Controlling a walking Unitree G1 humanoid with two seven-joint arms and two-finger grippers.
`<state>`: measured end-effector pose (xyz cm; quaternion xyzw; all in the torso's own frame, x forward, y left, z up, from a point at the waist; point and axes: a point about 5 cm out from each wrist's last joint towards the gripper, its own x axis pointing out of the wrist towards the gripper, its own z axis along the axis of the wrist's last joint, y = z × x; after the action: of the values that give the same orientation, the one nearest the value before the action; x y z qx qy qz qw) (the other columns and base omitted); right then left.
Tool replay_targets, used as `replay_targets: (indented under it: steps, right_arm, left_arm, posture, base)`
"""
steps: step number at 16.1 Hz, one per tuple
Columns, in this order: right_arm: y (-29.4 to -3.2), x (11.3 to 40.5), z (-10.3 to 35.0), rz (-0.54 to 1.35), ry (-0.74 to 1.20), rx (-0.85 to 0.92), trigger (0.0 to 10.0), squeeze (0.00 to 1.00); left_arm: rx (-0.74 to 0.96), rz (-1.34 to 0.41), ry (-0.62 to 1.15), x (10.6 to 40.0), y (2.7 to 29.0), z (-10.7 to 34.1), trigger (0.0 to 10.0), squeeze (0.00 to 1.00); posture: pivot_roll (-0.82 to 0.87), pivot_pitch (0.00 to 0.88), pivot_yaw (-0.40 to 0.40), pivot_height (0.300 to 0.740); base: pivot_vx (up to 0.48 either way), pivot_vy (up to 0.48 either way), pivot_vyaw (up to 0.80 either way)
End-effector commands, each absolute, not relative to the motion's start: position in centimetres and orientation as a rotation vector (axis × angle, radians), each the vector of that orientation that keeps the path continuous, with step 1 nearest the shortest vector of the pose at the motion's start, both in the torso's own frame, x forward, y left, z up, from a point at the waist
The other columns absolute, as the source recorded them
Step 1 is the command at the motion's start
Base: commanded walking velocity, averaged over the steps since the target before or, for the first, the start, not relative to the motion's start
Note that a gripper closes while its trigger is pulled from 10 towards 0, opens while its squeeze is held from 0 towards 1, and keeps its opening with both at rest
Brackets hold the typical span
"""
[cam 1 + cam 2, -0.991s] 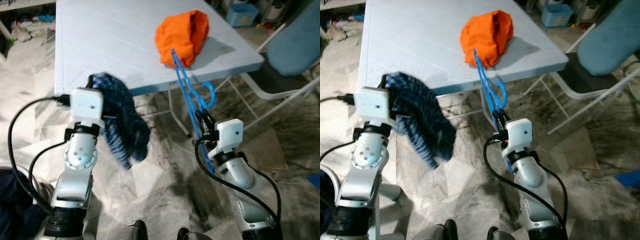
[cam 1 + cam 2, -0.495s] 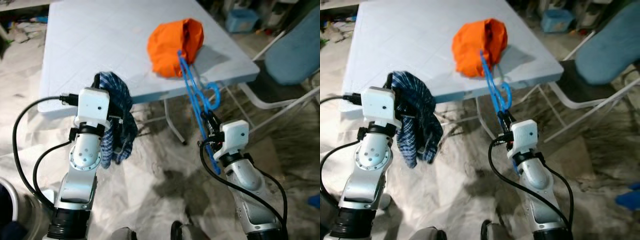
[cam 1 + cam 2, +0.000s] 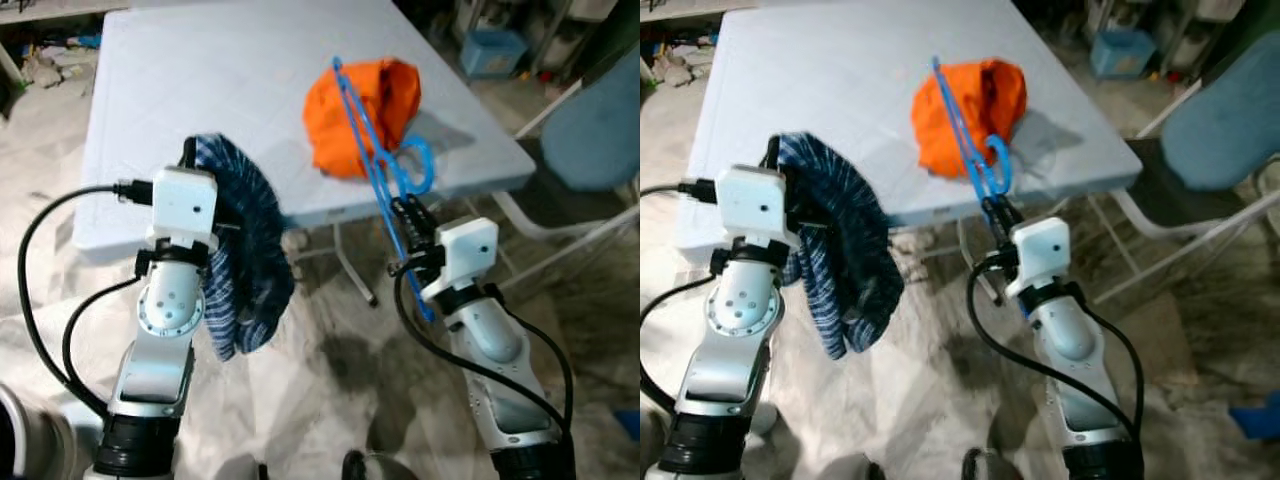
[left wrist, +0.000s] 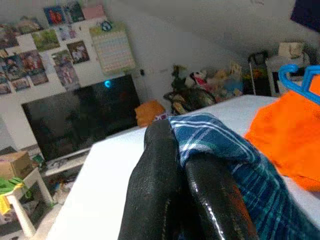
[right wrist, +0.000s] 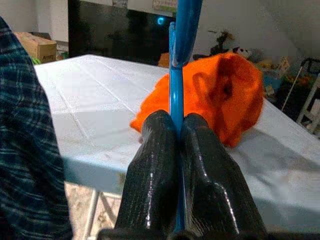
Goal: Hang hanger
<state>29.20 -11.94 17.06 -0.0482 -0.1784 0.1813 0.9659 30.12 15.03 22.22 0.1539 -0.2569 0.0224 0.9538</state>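
**Q:** Change since a second ago — what can be noted?

**A:** The blue hanger (image 3: pixel 372 140) has been lifted and swung up. Earlier its far end was laid low against the orange garment (image 3: pixel 362 108); now it is held steeply above that garment, over the near edge of the white table (image 3: pixel 200 70). It is clamped by the right gripper (image 5: pixel 176 131), whose two fingers are pressed flat against the hanger's thin bar with no gap left. The whole scene has also shifted, so the head camera must be taken to have moved as well.

**Q:** And the other arm?

**A:** The blue plaid cloth (image 3: pixel 243 262) is pinched by the left gripper (image 4: pixel 186 165), fingers closed on its fold, and is hung in front of the table's near edge. It was carried the same way a second ago.

**Q:** What is meant by that for the task?

**A:** The hanger has been freed from the table, so the pick-up may be judged done. No rail or hook can be made out, so hanging is not yet begun.

**Q:** Counts?

**A:** One hanger, two garments (one orange, one plaid), one table, two grippers, and one blue-grey chair (image 3: pixel 590 130) to the right.
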Motion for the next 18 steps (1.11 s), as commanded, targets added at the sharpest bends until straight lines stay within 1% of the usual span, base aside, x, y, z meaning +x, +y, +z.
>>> replay_targets:
  steps: [1, 8, 18]
  right_arm:
    - [-11.2, 28.9, 17.0, 0.394, -0.364, -0.093, 10.0, 0.0]
    - [-11.3, 28.8, 16.6, 0.4, -0.338, -0.102, 10.0, 0.0]
    - [-10.8, 28.9, 16.0, 0.406, -0.319, -0.078, 10.0, 0.0]
  left_arm:
    - [0.32, 0.068, -0.533, 29.9, 15.5, 22.6, 10.0, 0.0]
    - [0.32, 0.051, -0.536, 30.1, 15.0, 22.5, 10.0, 0.0]
    - [0.333, 0.055, -0.555, 30.2, 15.3, 23.1, 10.0, 0.0]
  posture:
    - [0.06, 0.202, -0.027, 0.74]
    - [0.05, 0.199, -0.032, 0.74]
    - [0.07, 0.197, -0.025, 0.74]
  base:
    - [0.33, 0.0, 0.0]
    - [0.347, 0.0, 0.0]
    - [0.381, 0.0, 0.0]
